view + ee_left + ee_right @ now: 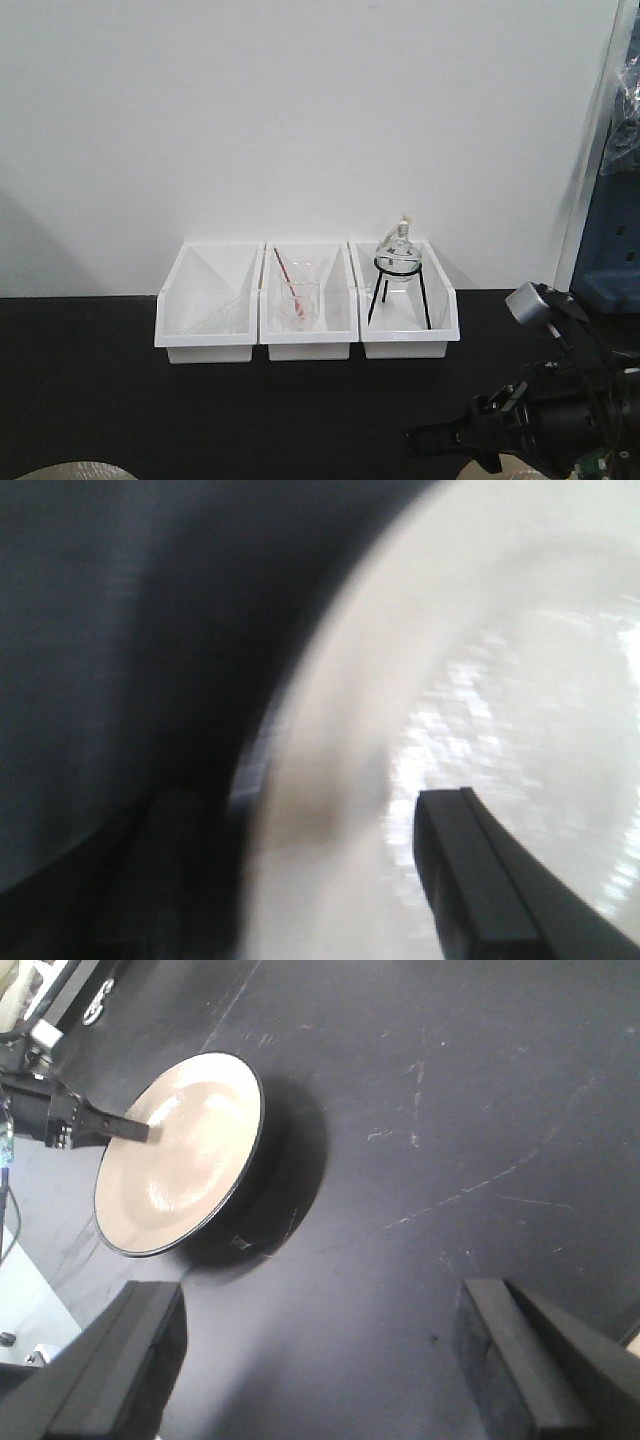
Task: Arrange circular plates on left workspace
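Three white bins (308, 300) stand in a row on the black tabletop (90, 390) — one holding a glass beaker (296, 305) with one red rod (284, 272), one holding a round flask (398, 250) on one black tripod stand (400, 290). One beige plate (180, 1150) shows in the right wrist view — whether the pale edge at the front view's lower left is a second cannot be told. Two claws: left (330, 880), right (320, 1370).

Left tool (330, 880) view blurred; plate (480, 720) cut off by edges
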`<state>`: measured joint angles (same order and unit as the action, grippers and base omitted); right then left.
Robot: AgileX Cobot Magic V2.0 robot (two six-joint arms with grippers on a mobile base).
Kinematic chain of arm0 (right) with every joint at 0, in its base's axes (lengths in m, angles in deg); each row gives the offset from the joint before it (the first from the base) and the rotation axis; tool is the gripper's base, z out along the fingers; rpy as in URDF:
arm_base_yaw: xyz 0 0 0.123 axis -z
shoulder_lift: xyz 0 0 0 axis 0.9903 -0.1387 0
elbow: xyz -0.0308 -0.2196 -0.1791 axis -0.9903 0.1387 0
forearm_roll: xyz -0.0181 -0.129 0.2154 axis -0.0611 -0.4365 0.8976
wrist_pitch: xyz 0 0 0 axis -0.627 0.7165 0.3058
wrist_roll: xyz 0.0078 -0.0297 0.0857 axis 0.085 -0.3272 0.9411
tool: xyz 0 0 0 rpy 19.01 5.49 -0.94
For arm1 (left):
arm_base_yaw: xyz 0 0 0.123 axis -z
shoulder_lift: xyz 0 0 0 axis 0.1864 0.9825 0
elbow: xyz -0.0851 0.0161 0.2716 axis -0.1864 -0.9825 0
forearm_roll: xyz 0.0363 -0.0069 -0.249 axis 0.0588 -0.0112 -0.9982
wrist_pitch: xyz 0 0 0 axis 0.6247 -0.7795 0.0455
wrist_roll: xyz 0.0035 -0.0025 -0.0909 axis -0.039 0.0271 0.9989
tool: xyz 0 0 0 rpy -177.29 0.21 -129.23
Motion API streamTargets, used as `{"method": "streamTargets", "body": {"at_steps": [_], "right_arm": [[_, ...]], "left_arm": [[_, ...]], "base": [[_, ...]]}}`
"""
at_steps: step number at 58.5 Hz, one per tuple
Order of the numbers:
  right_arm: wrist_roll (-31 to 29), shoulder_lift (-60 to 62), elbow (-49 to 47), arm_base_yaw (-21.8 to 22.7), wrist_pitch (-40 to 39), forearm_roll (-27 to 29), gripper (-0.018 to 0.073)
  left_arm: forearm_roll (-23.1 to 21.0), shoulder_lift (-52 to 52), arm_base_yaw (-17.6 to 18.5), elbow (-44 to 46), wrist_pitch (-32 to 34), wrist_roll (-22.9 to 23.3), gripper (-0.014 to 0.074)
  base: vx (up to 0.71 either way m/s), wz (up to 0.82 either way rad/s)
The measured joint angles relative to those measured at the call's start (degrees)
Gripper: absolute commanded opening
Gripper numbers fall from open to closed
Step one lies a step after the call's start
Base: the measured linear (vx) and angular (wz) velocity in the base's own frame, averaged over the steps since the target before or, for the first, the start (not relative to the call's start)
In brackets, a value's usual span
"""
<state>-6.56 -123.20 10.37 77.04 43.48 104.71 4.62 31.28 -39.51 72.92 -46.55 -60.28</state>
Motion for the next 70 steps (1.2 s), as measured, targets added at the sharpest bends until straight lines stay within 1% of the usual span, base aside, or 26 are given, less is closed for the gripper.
{"method": "streamTargets", "body": {"at_steps": [4, 7, 12, 14, 17, 19, 21, 33, 38, 42, 46, 50, 56, 63, 70], "right_arm": [[0.0, 0.0, 0.0, 0.0, -0.2, 0.1, 0.0587], [0.0, 0.0, 0.0, 0.0, -0.2, 0.1, 0.0585], [0.0, 0.0, 0.0, 0.0, -0.3, 0.2, 0.0585], [0.0, 0.0, 0.0, 0.0, -0.3, 0.2, 0.0585], [0.0, 0.0, 0.0, 0.0, -0.4, 0.2, 0.0585], [0.0, 0.0, 0.0, 0.0, -0.4, 0.3, 0.0585], [0.0, 0.0, 0.0, 0.0, -0.4, 0.3, 0.0585], [0.0, 0.0, 0.0, 0.0, -0.4, 0.3, 0.0585], [0.0, 0.0, 0.0, 0.0, -0.4, 0.4, 0.0585], [0.0, 0.0, 0.0, 0.0, -0.4, 0.4, 0.0585], [0.0, 0.0, 0.0, 0.0, -0.4, 0.4, 0.0585], [0.0, 0.0, 0.0, 0.0, -0.4, 0.5, 0.0585], [0.0, 0.0, 0.0, 0.0, -0.4, 0.7, 0.0585], [0.0, 0.0, 0.0, 0.0, -0.4, 1.1, 0.0585], [0.0, 0.0, 0.0, 0.0, -0.5, 1.4, 0.0585]], "left_arm": [[-2.5, 1.2, 0.0, 0.0, -1.8, -3.0, 0.0504], [-4.0, 2.2, 0.0, 0.1, -2.9, -4.3, 0.0458], [-5.4, 3.6, 0.0, 0.3, -4.4, -5.4, 0.0342], [-5.5, 3.9, 0.0, 0.3, -4.6, -5.6, 0.0271], [-5.6, 4.2, 0.0, 0.3, -4.6, -5.8, 0.0139], [-6.5, 4.2, -0.1, 0.3, -5.5, -5.6, 0.0055], [-7.3, 4.2, -0.2, 0.4, -6.4, -5.7, -0.0011], [-8.7, 4.2, -0.2, 0.5, -7.6, -5.8, -0.0008], [-11.3, 4.2, -0.2, 0.5, -8.9, -6.6, -0.0008], [-15.8, 4.2, -0.2, 0.5, -11.0, -7.7, -0.0008], [-21.3, 4.2, -0.2, 0.5, -13.6, -8.6, -0.0006], [-24.7, 4.2, 0.1, 0.5, -13.5, -10.0, -0.0004], [-30.0, 4.2, 1.3, 0.5, -13.3, -10.7, -0.0003], [-36.9, 4.2, 4.2, 0.5, -12.7, -10.8, 0.0], [-42.8, 4.2, 9.4, 0.5, -10.2, -11.1, -0.0001]], "base": [[0.0, 0.0], [0.0, 0.0], [0.0, 0.0], [0.0, 0.0], [0.0, 0.0], [0.0, 0.0], [0.0, 0.0], [0.0, 0.0], [0.0, 0.0], [0.0, 0.0], [0.0, 0.0], [0.0, 0.0], [0.0, 0.0], [0.0, 0.0], [0.0, 0.0]]}}
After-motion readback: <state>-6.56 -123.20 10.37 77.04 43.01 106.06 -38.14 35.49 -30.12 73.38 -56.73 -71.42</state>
